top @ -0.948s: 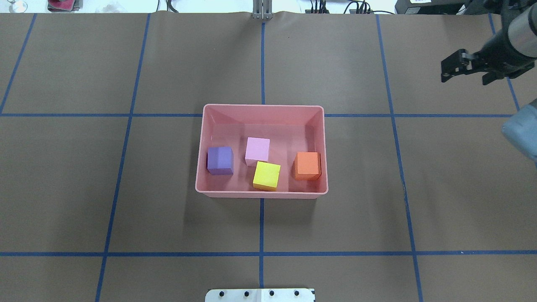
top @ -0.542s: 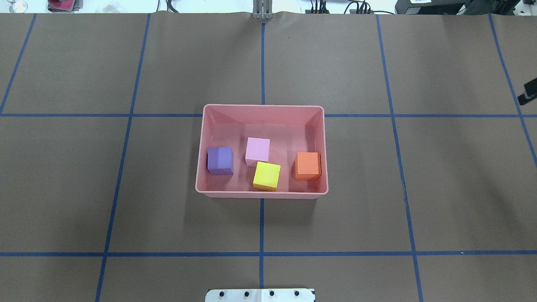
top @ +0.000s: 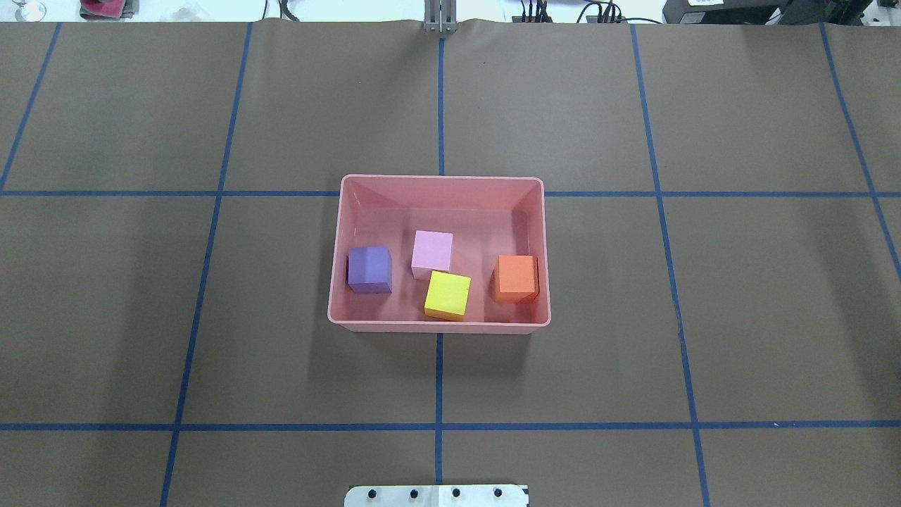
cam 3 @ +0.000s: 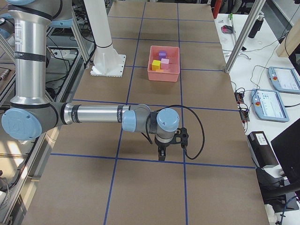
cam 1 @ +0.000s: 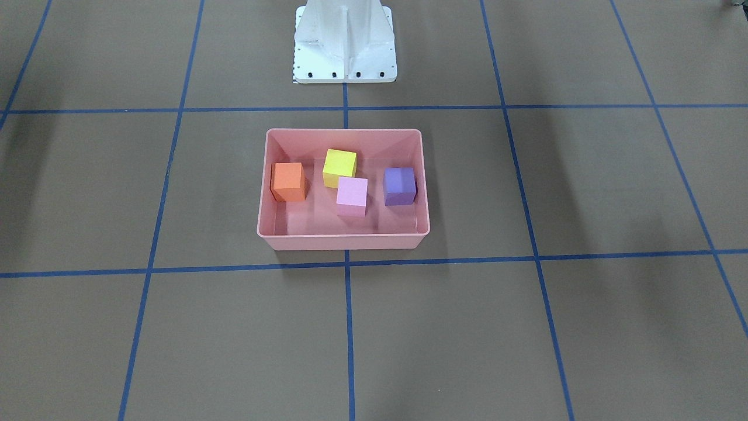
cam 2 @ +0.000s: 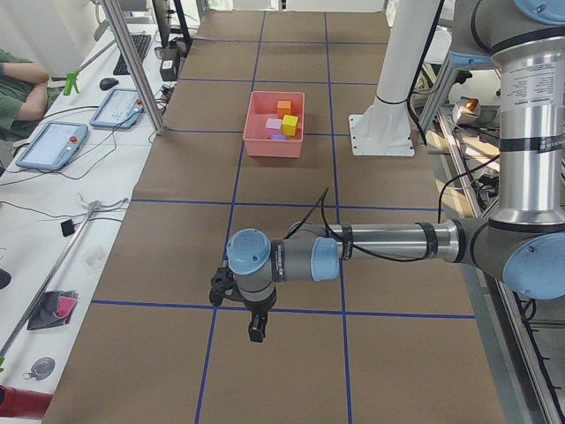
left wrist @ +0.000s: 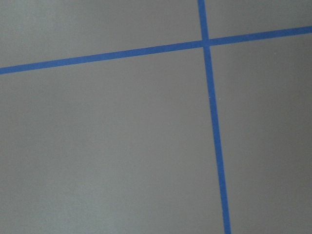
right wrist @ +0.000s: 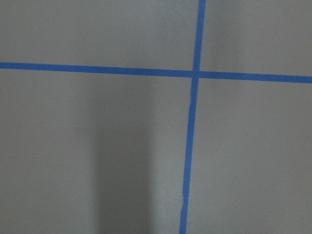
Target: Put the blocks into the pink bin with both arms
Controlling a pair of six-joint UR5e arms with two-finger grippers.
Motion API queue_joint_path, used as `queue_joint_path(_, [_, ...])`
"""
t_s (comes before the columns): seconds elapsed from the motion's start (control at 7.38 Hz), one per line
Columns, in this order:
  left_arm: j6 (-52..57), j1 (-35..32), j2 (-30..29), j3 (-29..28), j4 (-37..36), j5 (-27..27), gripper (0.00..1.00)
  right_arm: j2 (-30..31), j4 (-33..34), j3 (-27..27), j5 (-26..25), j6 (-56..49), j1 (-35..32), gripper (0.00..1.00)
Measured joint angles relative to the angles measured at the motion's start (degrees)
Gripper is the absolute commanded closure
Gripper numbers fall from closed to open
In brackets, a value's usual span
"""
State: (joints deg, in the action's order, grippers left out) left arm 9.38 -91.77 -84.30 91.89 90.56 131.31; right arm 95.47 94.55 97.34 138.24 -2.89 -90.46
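Note:
The pink bin sits mid-table, also in the front view. All four blocks lie inside it: purple, pale pink, yellow and orange. Pink and yellow touch at a corner. My left gripper points down over the table far from the bin, seen only in the left side view. My right gripper points down far from the bin, seen only in the right side view. Both grippers are open. Both wrist views show only brown table and blue tape.
The white pedestal stands behind the bin on the robot's side. Blue tape lines grid the brown table cover. Tablets and a metal post stand beyond the table's far edge, where a person sits.
My right gripper, seen at the overhead view's upper right edge earlier, has moved out of that view to the right. The blocks and bin have not moved.

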Motion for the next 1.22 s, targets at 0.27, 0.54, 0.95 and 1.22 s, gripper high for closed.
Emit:
queue_joint_path(0.27, [-5.5, -0.2, -0.5, 1.0, 1.5, 0.3, 0.00, 0.5, -0.1, -0.3, -0.2, -0.2, -1.1, 0.00])
queue_joint_path(0.54, [-10.5, -0.1, -0.7, 4.2, 1.2, 2.8, 0.00, 0.5, -0.1, -1.2, -0.4, -0.3, -2.2, 0.00])
queue_joint_path(0.95, [-12.3, 0.1, -0.7, 5.9, 1.1, 3.7, 0.00, 0.3, -0.6, -2.1, -2.7, -0.3, -2.7, 0.00])
queue_joint_path(1.22, [-12.3, 0.2, -0.6, 6.1, 1.2, 3.6, 0.00, 0.2, -2.5, -0.8, -3.6, -0.3, -2.8, 0.00])
